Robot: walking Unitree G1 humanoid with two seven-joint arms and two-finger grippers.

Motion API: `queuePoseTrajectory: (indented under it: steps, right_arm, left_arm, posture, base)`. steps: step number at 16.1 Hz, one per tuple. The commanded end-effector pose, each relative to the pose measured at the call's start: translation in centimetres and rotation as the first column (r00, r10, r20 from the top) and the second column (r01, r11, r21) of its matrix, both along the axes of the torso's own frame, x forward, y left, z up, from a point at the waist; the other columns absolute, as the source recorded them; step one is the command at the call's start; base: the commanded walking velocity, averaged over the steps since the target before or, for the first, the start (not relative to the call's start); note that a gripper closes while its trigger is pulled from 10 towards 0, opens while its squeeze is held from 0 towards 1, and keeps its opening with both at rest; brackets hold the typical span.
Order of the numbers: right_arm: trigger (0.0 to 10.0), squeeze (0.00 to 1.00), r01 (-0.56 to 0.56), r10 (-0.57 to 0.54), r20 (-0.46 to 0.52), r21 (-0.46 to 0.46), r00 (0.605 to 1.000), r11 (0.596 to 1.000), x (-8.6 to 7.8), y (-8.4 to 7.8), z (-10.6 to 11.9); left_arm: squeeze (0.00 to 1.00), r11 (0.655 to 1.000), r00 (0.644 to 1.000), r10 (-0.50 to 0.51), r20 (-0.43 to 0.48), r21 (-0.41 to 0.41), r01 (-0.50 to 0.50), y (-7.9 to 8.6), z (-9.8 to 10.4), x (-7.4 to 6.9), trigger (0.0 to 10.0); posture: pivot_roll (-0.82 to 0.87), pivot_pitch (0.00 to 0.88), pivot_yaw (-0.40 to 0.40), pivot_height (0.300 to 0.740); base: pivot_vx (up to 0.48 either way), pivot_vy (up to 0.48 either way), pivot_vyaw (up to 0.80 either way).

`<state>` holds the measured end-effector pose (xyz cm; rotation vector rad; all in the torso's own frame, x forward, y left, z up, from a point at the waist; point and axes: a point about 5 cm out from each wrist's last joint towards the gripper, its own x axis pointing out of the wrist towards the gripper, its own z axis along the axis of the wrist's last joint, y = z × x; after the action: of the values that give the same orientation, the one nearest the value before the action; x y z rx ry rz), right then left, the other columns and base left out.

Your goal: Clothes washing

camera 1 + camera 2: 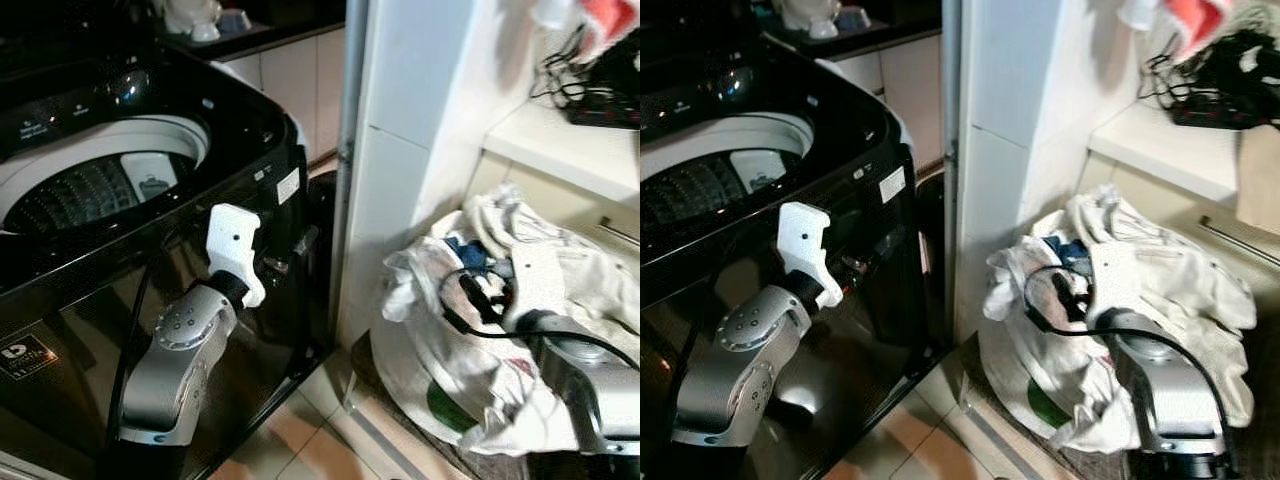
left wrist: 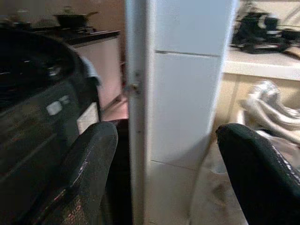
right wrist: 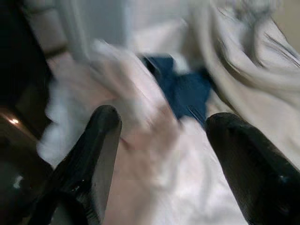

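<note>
Two grippers are in view, both with black fingers spread apart and holding nothing. The right gripper hangs just above a heap of white and cream laundry with a dark blue garment showing among the folds; the heap sits on the floor beside a white tiled pillar. The left gripper is raised in front of the glossy black top-loading washing machine, whose lid is open onto the drum.

Tiled floor (laundry heap, washer)
</note>
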<state>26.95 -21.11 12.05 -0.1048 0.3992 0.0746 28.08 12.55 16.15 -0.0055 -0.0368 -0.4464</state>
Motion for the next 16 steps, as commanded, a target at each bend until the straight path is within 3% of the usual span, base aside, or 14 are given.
queuePoseTrajectory:
  steps: [1,3,6,7,10,16]
  right_arm:
    - [10.0,0.0,-0.063,0.064,0.055,-0.012,0.996,0.998,-0.2,1.5,0.7]
    - [10.0,0.0,-0.091,0.092,0.055,-0.015,0.994,0.996,-0.7,2.6,0.5]
    - [10.0,0.0,0.013,-0.018,0.087,0.055,0.996,0.998,-1.1,2.3,0.6]
    - [10.0,0.0,0.002,-0.006,0.078,0.055,0.997,0.998,-1.3,2.4,0.5]
    - [10.0,0.0,0.007,-0.011,0.073,0.064,0.997,0.998,-1.6,2.5,0.4]
    - [10.0,0.0,0.009,-0.012,0.057,0.058,0.998,0.998,-1.6,2.9,0.3]
  left_arm:
    - [0.0,0.999,0.999,0.039,0.018,-0.009,-0.039,0.3,0.3,0.3,10.0]
    - [0.0,0.999,0.999,0.042,0.018,-0.008,-0.041,0.4,0.4,0.3,10.0]
    - [0.0,1.0,0.999,0.028,0.018,-0.003,-0.027,0.4,0.4,0.2,10.0]
    - [0.0,1.0,1.0,0.021,0.017,-0.002,-0.021,0.3,0.4,0.2,10.0]
    - [0.0,1.0,1.0,0.011,0.015,-0.001,-0.011,0.2,0.4,0.2,10.0]
    - [0.0,1.0,1.0,0.022,0.007,-0.011,-0.022,0.4,0.2,0.2,10.0]
  posture:
    - [-0.07,0.0,-0.011,0.74]
    - [-0.06,0.0,-0.014,0.74]
    - [-0.06,0.0,-0.014,0.74]
    - [-0.06,0.0,-0.014,0.74]
    - [-0.06,0.0,-0.014,0.74]
    - [-0.07,0.0,-0.004,0.74]
  base:
    - [0.0,0.0,0.0]
    - [0.304,0.0,0.4]
    - [0.312,0.0,0.47]
    - [0.315,0.0,0.0]
    - [0.312,0.0,-0.8]
    - [0.205,0.0,0.0]
